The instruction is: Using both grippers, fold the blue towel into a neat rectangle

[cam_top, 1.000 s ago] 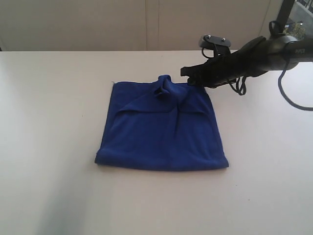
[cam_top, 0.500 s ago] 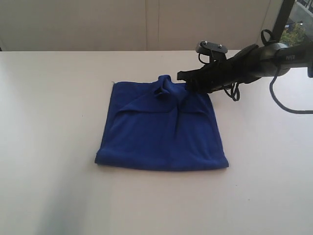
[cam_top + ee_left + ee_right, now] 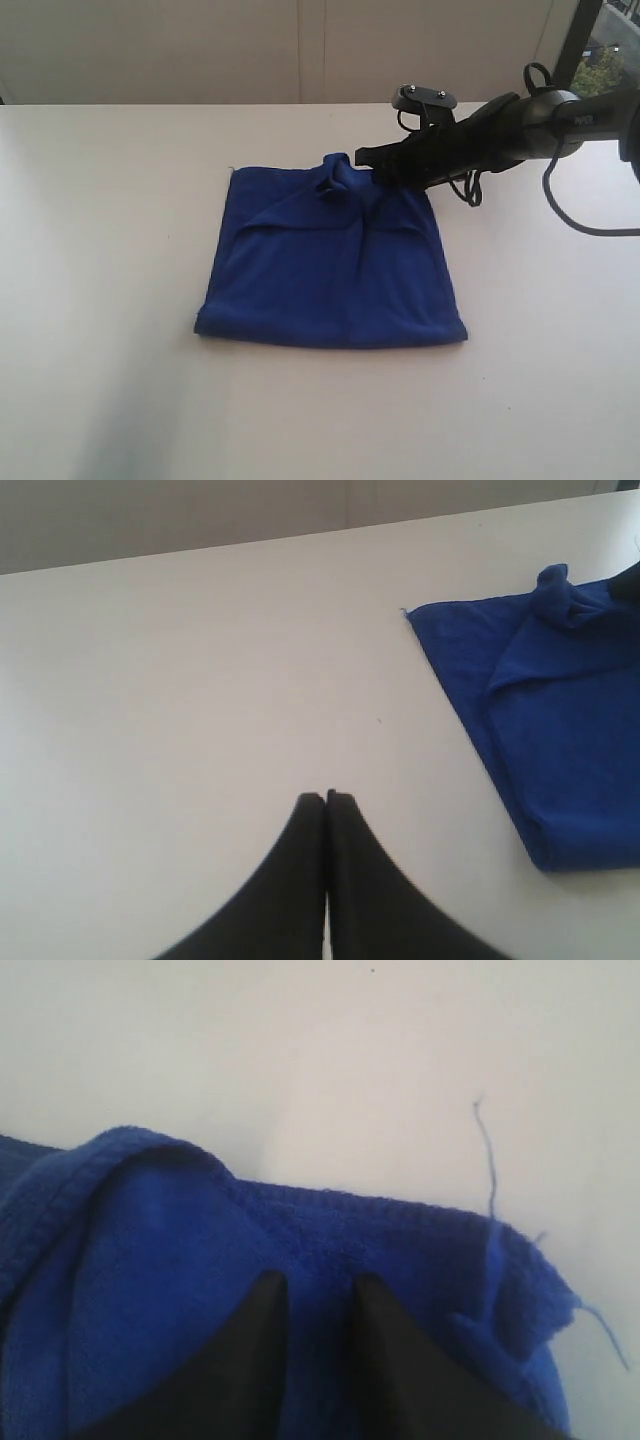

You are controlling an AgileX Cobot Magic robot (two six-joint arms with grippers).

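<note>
Reaching in from the right, the right gripper [image 3: 362,158] has its tips at the far edge of the blue towel [image 3: 330,270], just beside the bunched peak [image 3: 335,172] that stands up there. In its wrist view the fingers [image 3: 262,1310] are parted by a narrow gap with blue cloth showing through it. Nothing is visibly pinched, and I can't tell if the tips touch the fabric. Black cables [image 3: 470,185] loop under the arm.

The towel lies folded on the white table [image 3: 100,250], about mid-scene, in a rough rectangle that is slightly wider at the near edge. Its near edge is a smooth fold and its far-left corner lies flat. Creases fan out from the peak toward both sides, so the top layer is not flat. A loose blue thread [image 3: 487,1160] trails off the hem onto the table next to the right gripper.

The left gripper [image 3: 326,798] has its fingers pressed together with nothing between them. It hangs over bare table, well apart from the towel — not visible in the exterior view.
</note>
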